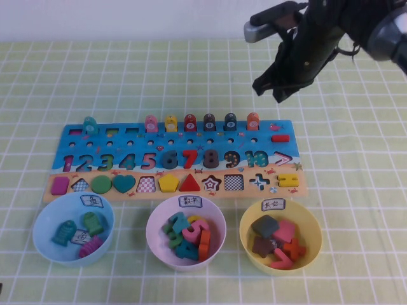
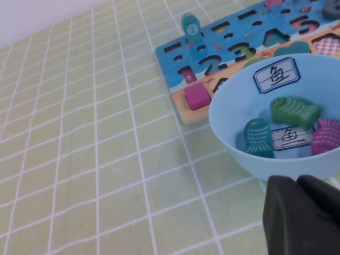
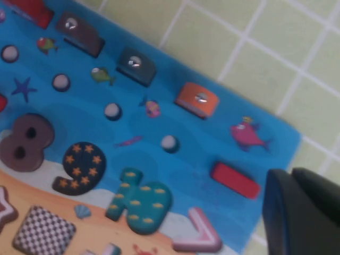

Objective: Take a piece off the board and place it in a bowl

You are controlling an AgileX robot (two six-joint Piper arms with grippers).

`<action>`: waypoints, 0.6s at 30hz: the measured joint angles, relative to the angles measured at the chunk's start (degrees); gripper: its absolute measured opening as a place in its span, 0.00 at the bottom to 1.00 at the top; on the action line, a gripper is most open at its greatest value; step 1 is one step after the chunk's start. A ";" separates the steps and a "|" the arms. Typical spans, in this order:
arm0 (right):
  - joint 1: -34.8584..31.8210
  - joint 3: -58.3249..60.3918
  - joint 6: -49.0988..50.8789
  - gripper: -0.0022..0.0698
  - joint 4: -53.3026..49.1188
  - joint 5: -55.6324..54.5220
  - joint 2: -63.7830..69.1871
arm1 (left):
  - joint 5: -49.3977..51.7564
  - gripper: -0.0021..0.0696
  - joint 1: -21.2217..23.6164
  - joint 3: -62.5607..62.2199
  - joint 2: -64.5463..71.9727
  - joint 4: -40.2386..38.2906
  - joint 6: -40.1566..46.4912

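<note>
Left gripper (image 2: pixel 300 212): only a dark edge of it shows, lower right of the left wrist view, parked just beside the bowl (image 1: pixel 44 244). Can't tell its opening; nothing seen in it.

The bowl sits lower left of the high view, light blue, label on the far rim. Already in it: a teal fish, a green fish, a magenta fish, plus a loose label card. Pink bowl (image 1: pixel 156 219) lower centre, yellow bowl (image 1: pixel 251 219) right of it.

The board (image 1: pixel 114 149) spans mid-frame. Row of upright fish along its top edge; the piece (image 1: pixel 253 121) is the orange one, rightmost in that row, seated in its slot. In the right wrist view it sits upper centre (image 3: pixel 197 99), next to a dark fish (image 3: pixel 136 65).

Right gripper (image 1: pixel 275 89): upper right of the high view, hanging above the table beyond the board's far edge, well apart from the piece. Jaws fully closed, holding nothing.

Risks, my read:
- Jaws must open before descent; coming down closed would just knock the piece over or shove the board.
- Dark fish stands right beside the piece, so an off-centre approach could clip or pinch the neighbour.
- Long carry, right end of the board to the far-left bowl, crossing over the board. A weak pinch on a small piece could drop it early.
</note>
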 joint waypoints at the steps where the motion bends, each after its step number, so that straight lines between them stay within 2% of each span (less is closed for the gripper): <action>1: 0.48 -0.37 0.00 0.01 0.12 0.00 0.98 | 0.00 0.02 0.00 0.00 0.00 0.73 0.00; 7: 1.73 -0.74 0.00 0.01 1.23 0.10 4.22 | 0.13 0.02 0.00 0.00 0.00 1.84 0.00; 10: 1.73 -0.86 0.00 0.08 1.95 0.13 4.84 | 0.17 0.02 0.00 0.00 0.00 1.84 0.00; 11: 1.73 -0.86 0.00 0.13 1.94 0.13 4.84 | 0.17 0.02 0.00 0.00 0.00 1.84 0.00; 16: 1.73 -0.98 1.36 0.60 3.80 -0.03 4.92 | 0.26 0.02 0.00 0.00 0.00 1.84 0.00; 18: 1.73 -1.08 3.06 0.68 4.08 -1.52 4.92 | 0.26 0.02 0.00 0.00 0.00 1.84 0.00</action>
